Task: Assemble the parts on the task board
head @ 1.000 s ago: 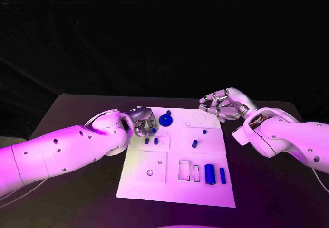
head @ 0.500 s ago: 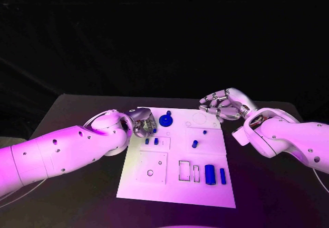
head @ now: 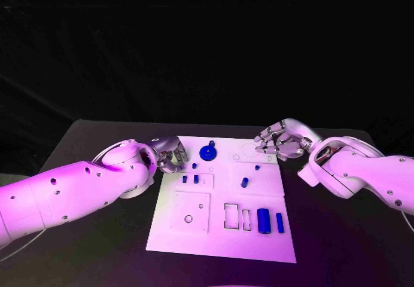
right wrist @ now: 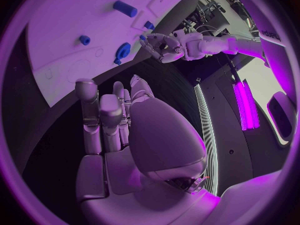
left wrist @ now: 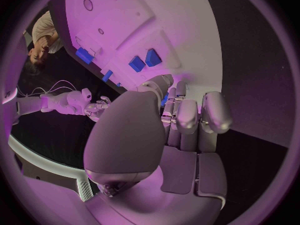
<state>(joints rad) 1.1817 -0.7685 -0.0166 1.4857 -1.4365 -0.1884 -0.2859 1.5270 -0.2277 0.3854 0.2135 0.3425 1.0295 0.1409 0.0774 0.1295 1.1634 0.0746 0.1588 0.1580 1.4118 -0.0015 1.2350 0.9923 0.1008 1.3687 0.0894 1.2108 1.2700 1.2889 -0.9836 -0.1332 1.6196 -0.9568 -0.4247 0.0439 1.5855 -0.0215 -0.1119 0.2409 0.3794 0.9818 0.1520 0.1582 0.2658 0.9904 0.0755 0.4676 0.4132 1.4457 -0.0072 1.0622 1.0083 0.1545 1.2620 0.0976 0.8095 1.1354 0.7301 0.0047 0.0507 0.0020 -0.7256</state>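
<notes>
The white task board point(head: 185, 236) lies in the middle of the table. A round blue part point(head: 208, 152) stands near its far edge, also seen as the round blue part point(right wrist: 122, 52). Small blue pegs point(head: 195, 178) point(left wrist: 152, 57) stand beside my left hand point(head: 170, 152), which hangs at the board's far left edge with its fingers point(left wrist: 187, 116) curled in. One small peg point(head: 195, 165) stands just clear of those fingers. My right hand point(head: 280, 141) hovers over the far right corner, fingers point(right wrist: 100, 112) curled, nothing in them.
Two blue cylinders point(head: 264, 218) point(head: 279, 222) lie flat at the board's near right beside rectangular slots point(head: 232, 215). Another peg point(head: 245, 181) stands mid-board. Black table point(head: 95, 221) surrounds the board on all sides.
My left hand has drawn back to the left, away from the small peg that was at its fingertips. My right hand has dropped a little toward the board's corner.
</notes>
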